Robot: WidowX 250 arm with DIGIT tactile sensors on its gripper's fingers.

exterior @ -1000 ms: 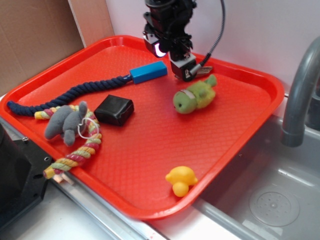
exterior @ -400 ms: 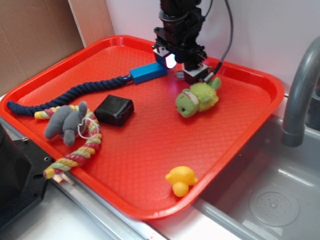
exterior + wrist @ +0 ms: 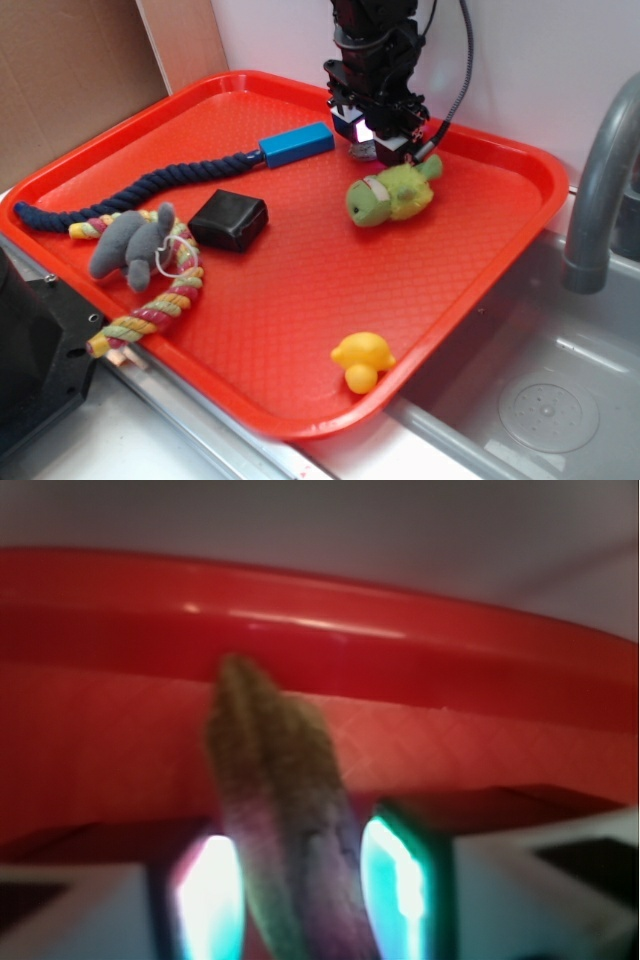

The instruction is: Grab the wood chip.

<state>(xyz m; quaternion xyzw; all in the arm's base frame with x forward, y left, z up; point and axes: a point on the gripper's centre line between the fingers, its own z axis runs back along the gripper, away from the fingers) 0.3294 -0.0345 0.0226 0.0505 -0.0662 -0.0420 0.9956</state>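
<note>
1. Surface: I see a red plastic tray (image 3: 300, 330) with a fine waffle texture. It sits beside a grey metal sink basin (image 3: 540, 400) with a curved grey faucet (image 3: 600, 190). A pale wall lies behind, and brown cardboard (image 3: 70, 80) stands at the far left.
2. Objects on the tray:
   - a bright blue rectangular block (image 3: 297, 145) at the end of a dark navy twisted rope (image 3: 140, 190);
   - a glossy black square block (image 3: 229, 220);
   - a grey plush toy (image 3: 130, 245) lying on a multicoloured braided rope (image 3: 160, 300);
   - a green plush turtle (image 3: 390, 195);
   - a yellow rubber duck (image 3: 362, 362) near the front rim.
3. Gripper: my black robot gripper (image 3: 378, 140) hangs over the far part of the tray, between the blue block and the turtle. In the wrist view the jaws are pressed in on the small rough dark brown wood chip (image 3: 285, 820), one glowing pad on each side of it.
4. Wood chip: it is held between the fingers. In the wrist view its long axis runs up the frame, and its pointed tip aims at the tray's far rim. The view is blurred, so I cannot tell whether the tip touches the tray.
</note>
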